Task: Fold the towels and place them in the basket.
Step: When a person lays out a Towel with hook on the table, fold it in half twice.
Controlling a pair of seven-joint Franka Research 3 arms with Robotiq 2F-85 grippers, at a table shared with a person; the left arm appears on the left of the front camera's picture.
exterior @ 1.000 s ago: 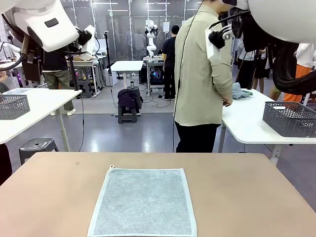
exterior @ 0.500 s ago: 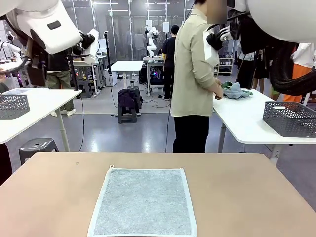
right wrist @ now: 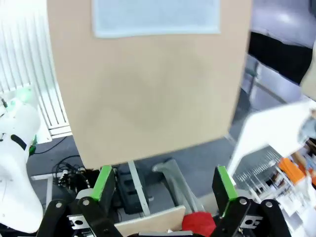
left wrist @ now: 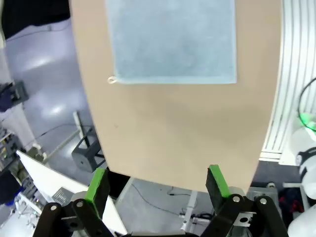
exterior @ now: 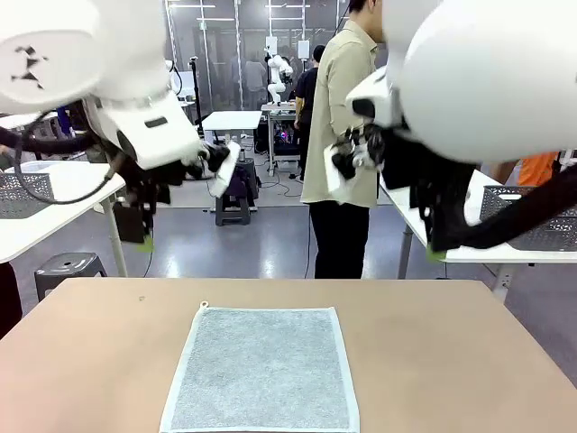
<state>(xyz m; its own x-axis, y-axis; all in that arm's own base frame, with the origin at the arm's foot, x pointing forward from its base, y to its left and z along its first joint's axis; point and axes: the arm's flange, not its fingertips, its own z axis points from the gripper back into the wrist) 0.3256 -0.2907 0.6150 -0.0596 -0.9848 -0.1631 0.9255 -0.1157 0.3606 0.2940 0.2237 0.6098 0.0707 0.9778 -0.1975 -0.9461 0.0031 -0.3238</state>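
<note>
One grey-blue towel [exterior: 261, 370] with a pale hem lies flat and unfolded on the tan table [exterior: 433, 361], near its front edge. My left gripper [exterior: 137, 230] hangs high above the table's far left. My right gripper [exterior: 435, 245] hangs high over the far right. In the left wrist view the towel [left wrist: 173, 39] lies far off beyond the open left gripper [left wrist: 157, 182], with nothing between the green pads. The right wrist view shows the towel [right wrist: 155, 17] well beyond the open, empty right gripper [right wrist: 164, 186]. A dark mesh basket [exterior: 552, 236] stands on the white table behind at right.
A person [exterior: 347, 135] stands at the white table [exterior: 469, 248] behind, beside that basket. Another mesh basket [exterior: 22, 185] sits on a white table at far left. A stool [exterior: 68, 268] stands past the table's left far corner. Bare tabletop surrounds the towel.
Both arms have swung down from the top of the picture toward the table, and their grippers now show. The person has shifted left along the rear table. The towel has not moved.
</note>
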